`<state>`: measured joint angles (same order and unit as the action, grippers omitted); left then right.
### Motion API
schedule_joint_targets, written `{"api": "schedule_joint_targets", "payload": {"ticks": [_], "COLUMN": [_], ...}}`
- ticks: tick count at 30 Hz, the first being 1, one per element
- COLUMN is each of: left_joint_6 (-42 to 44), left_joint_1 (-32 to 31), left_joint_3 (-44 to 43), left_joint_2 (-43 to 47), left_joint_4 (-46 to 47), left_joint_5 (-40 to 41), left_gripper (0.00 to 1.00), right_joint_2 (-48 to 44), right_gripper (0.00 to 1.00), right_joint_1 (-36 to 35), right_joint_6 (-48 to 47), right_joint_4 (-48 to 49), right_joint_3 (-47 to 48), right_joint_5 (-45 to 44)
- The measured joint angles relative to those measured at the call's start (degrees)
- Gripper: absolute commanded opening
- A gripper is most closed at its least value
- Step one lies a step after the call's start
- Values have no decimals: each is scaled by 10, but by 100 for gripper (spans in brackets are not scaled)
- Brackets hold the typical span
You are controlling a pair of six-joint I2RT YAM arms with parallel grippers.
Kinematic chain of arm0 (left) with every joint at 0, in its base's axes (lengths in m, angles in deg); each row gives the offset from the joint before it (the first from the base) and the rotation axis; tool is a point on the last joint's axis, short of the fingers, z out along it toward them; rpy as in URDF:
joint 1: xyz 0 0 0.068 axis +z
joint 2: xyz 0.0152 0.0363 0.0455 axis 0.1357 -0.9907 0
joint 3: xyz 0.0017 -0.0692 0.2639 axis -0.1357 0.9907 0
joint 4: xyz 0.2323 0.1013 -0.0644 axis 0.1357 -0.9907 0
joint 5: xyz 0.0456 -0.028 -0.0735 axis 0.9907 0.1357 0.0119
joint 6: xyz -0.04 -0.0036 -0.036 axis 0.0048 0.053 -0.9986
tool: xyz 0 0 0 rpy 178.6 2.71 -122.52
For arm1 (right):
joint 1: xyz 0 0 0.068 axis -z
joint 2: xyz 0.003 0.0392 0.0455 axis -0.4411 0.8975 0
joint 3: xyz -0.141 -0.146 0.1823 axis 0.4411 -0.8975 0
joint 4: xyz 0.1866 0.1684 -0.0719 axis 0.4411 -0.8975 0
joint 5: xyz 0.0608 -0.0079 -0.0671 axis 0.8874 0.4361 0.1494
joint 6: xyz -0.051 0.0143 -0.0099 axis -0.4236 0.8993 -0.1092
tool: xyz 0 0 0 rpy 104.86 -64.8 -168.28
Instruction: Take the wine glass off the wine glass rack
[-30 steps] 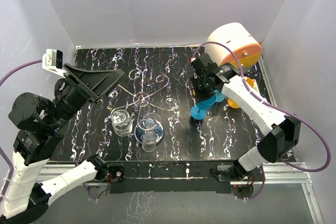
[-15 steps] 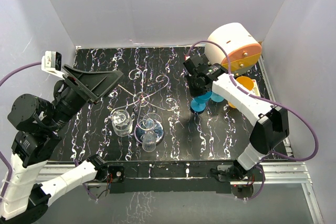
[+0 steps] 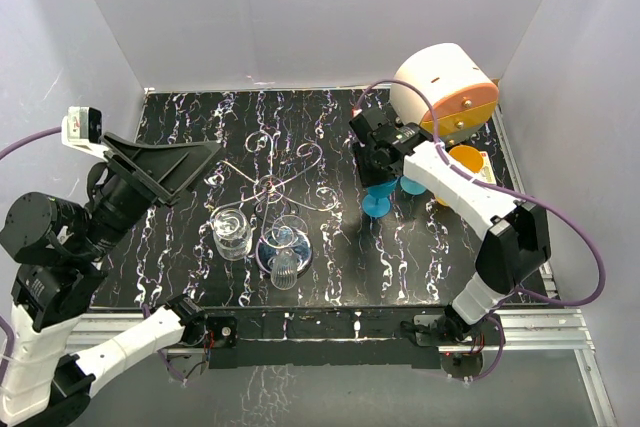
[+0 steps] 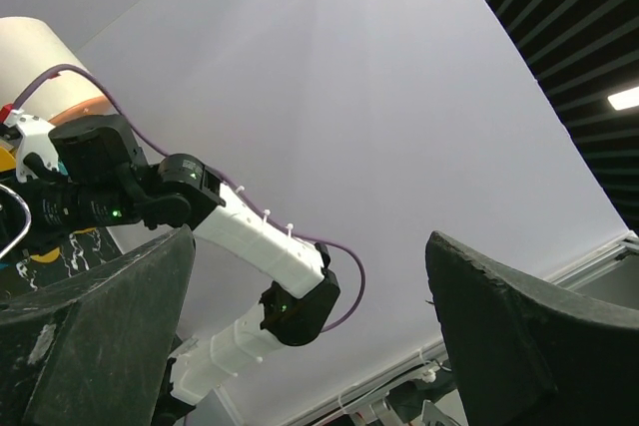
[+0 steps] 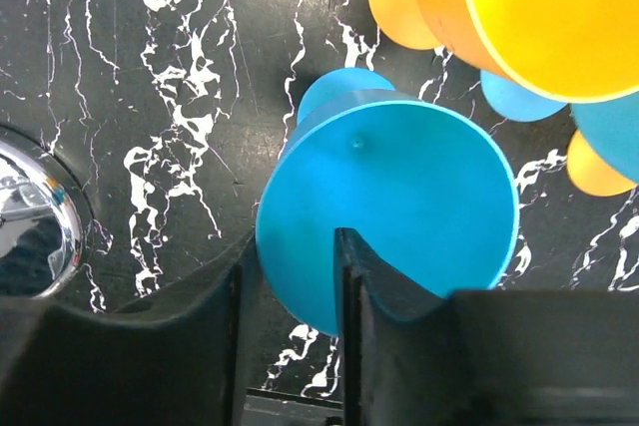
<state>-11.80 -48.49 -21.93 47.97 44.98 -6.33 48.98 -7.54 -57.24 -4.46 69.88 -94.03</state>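
Note:
A blue wine glass (image 3: 376, 206) stands on the black marbled table (image 3: 440, 247), right of the wine glass rack (image 3: 275, 185), a silver wire stand with scroll arms. My right gripper (image 3: 380, 179) hovers directly over it. In the right wrist view the glass's open blue bowl (image 5: 399, 197) lies just beyond my right gripper (image 5: 290, 246), whose jaws stand a little apart with the bowl's near edge showing in the gap. Part of the rack's shiny round base (image 5: 30, 212) shows at the left. My left gripper (image 4: 310, 236) is raised, wide open and empty, facing the wall.
Two clear glasses (image 3: 232, 230) (image 3: 285, 268) sit at the rack's front side. Orange and yellow plastic glasses (image 5: 529, 7) and another blue one (image 3: 411, 185) crowd just right of my right gripper. A white and orange drum (image 3: 445, 87) fills the back right corner.
My right arm carried the blue glass down onto the table, and its jaws have parted slightly. My left arm has drifted a little left.

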Motion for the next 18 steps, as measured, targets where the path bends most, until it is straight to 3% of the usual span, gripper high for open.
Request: {"api": "schedule_joint_targets", "payload": {"ticks": [5,9,13,18], "left_joint_6": [0,0,2,2], "left_joint_1": [0,0,0,0], "left_joint_3": [0,0,0,5], "left_joint_2": [6,9,12,16], "left_joint_4": [-5,-11,-14,-14], "left_joint_5": [4,6,9,10], "left_gripper": [99,99,99,99], "right_joint_2": [-5,-52,-153,-344], "right_gripper": [67,97,98,98], "right_joint_1": [0,0,0,0], "right_joint_6": [-4,-7,-10,52], "right_joint_4": [-24,-31,-18,45], "right_joint_3": [45,67,37,-89], "right_joint_5": [0,2,12,53]}}
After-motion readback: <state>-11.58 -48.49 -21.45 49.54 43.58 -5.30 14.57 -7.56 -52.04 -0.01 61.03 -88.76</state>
